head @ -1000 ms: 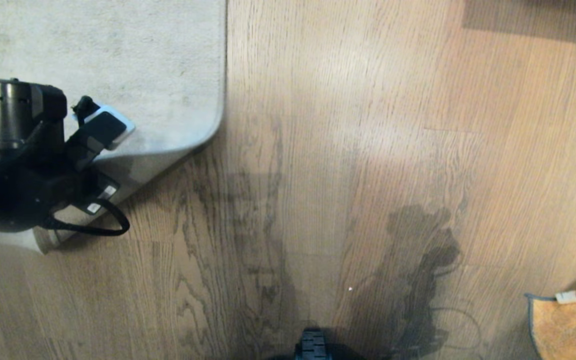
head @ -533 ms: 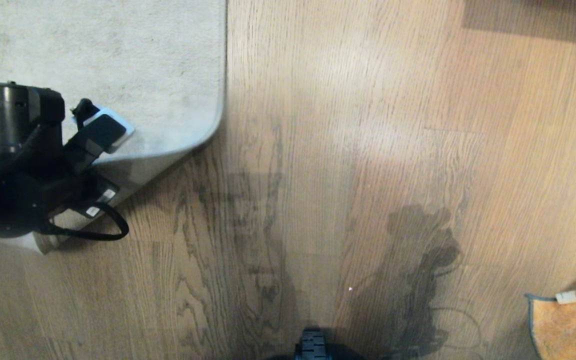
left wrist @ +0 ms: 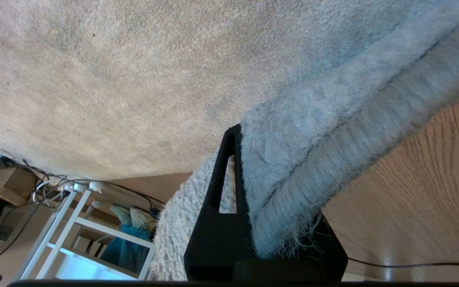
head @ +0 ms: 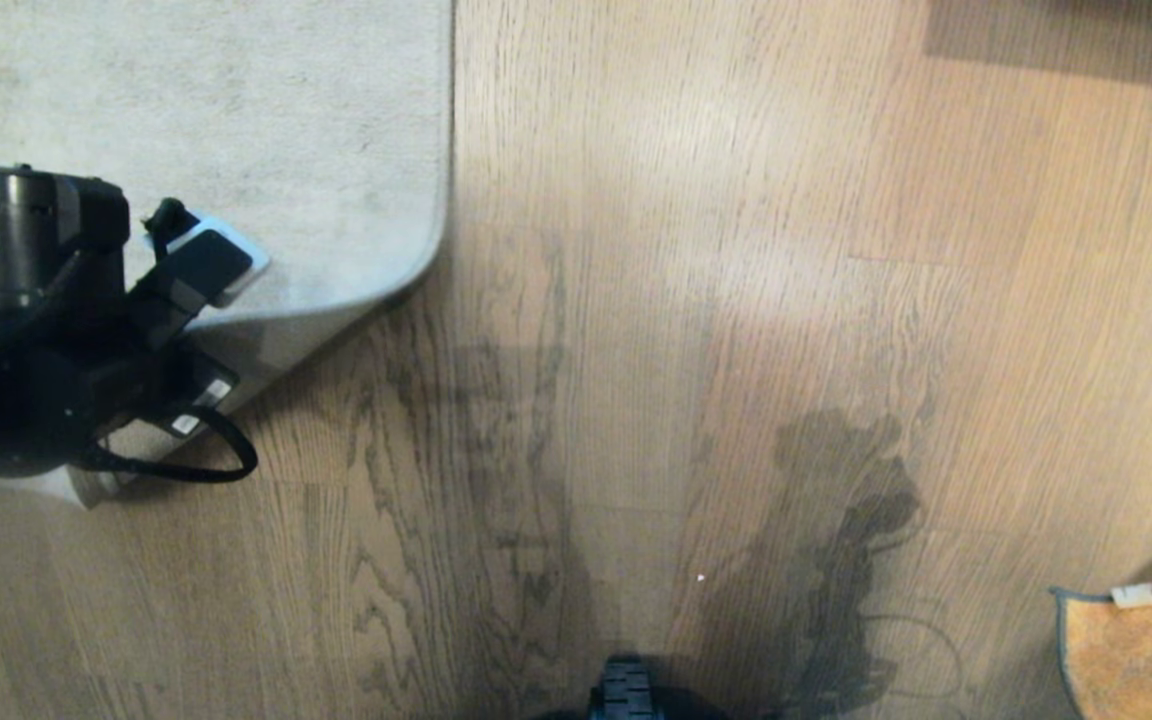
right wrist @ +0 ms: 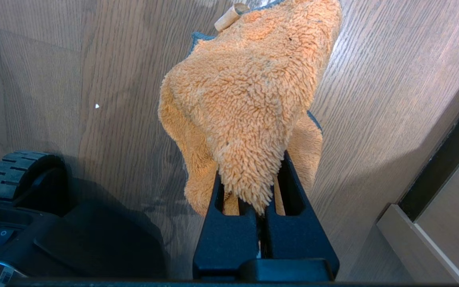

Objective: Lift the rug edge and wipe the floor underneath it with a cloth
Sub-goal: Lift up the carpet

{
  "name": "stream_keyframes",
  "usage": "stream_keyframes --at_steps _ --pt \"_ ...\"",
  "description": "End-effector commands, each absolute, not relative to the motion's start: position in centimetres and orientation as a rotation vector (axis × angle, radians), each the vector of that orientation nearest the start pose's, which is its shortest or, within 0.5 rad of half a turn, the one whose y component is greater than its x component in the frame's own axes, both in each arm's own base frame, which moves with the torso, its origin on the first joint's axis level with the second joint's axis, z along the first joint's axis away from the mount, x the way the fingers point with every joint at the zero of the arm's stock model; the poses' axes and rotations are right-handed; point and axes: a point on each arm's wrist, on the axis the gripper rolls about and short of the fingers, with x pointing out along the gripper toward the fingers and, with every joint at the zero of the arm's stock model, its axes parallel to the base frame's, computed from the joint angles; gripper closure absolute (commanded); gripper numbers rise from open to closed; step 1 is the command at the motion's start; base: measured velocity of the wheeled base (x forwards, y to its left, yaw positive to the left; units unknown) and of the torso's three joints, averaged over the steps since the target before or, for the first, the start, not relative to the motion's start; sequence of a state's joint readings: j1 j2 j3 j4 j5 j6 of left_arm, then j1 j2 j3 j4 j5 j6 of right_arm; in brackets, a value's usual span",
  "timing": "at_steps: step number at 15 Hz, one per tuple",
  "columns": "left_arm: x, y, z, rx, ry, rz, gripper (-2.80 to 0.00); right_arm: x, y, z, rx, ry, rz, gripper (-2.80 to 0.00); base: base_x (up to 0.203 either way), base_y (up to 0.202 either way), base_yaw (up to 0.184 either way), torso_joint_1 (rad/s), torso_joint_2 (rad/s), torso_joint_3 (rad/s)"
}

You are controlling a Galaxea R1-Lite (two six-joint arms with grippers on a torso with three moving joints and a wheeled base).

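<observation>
Your left gripper (left wrist: 245,187) pinches the rug edge (head: 336,310), raised off the floor (head: 736,300) at ten o'clock. Your right gripper (right wrist: 263,195) is clamped on the cloth (right wrist: 249,95), hanging at four o'clock.

Bare light brown wood plank floor (head: 736,300) lies open right of the lifted pale grey rug edge (head: 336,320); only the left tool (left wrist: 249,187) crowds that corner.
</observation>
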State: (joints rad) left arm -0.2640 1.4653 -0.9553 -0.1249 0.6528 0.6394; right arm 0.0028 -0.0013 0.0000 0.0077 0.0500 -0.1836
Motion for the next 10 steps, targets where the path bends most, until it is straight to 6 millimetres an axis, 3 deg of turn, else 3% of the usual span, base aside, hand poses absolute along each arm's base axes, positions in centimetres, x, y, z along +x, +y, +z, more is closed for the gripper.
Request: stream_keyframes --at_steps 1,6,10 --pt "24.33 -5.15 24.2 0.8 0.464 0.265 0.0 -2.28 0.11 7.47 -0.184 0.003 0.054 0.0 0.0 0.0 0.0 0.0 0.0 0.0" --pt "24.29 -5.15 24.03 0.802 0.468 0.262 0.0 -2.28 0.11 7.47 -0.185 0.003 0.054 0.0 0.0 0.0 0.0 0.0 0.0 0.0" --pt "24.26 -5.13 23.87 0.804 0.473 0.26 0.0 -2.28 0.11 7.47 -0.184 0.003 0.054 0.0 0.002 0.162 -0.004 0.003 0.0 0.003"
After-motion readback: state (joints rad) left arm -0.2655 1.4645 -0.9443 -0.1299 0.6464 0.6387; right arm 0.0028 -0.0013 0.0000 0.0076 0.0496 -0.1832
